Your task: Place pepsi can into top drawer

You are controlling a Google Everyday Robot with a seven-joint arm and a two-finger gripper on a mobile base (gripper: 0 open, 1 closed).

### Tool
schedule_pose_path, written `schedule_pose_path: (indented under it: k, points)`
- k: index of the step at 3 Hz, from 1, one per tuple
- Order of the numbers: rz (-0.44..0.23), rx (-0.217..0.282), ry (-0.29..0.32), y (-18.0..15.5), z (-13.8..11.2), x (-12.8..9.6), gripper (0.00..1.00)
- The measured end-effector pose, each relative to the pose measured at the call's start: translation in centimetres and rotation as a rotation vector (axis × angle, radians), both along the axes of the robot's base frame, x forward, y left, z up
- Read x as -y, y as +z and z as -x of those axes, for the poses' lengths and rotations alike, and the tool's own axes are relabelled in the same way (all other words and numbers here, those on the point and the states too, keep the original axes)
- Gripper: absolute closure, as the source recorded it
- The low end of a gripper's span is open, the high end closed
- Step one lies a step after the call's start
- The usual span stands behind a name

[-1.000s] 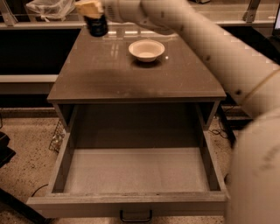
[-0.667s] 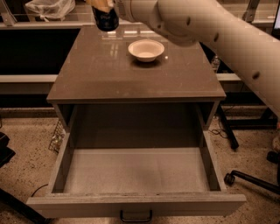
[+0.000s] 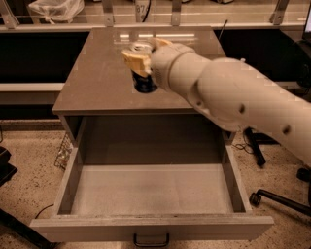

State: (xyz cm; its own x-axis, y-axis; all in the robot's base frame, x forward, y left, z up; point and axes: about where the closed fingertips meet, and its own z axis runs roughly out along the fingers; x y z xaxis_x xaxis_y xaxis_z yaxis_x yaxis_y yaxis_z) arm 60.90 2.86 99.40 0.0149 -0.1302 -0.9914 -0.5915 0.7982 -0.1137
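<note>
My gripper [image 3: 141, 61] is shut on the pepsi can [image 3: 144, 81], a dark-blue can with a silver top, and holds it upright in the air above the front half of the cabinet top [image 3: 92, 82]. My pale arm [image 3: 228, 97] reaches in from the right and hides the can's right side. The top drawer [image 3: 150, 192] stands pulled fully out below, with a pale flat bottom and nothing in it. Its small dark handle [image 3: 151, 240] shows at the front edge.
A clear plastic bag [image 3: 54, 8] lies on the shelf at the back left. A chair base with castors [image 3: 277, 199] stands on the floor at the right. Dark objects sit at the lower left [image 3: 7, 170]. The arm hides the cabinet top's right side.
My gripper has carried the can from the back of the cabinet top forward toward the drawer. The arm now covers the spot where the white bowl stood.
</note>
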Motion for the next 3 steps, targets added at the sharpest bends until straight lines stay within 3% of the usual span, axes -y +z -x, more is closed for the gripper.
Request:
schedule_pose_path:
  k: [1,2,3]
  points:
    - [0.059,-0.109,-0.115,-5.6,5.0,5.2,1.0]
    - [0.094,-0.174,-0.208,-11.1,8.5,11.0,1.0]
    - [0.092,-0.169,-0.254,-10.6,9.0,13.3,1.0]
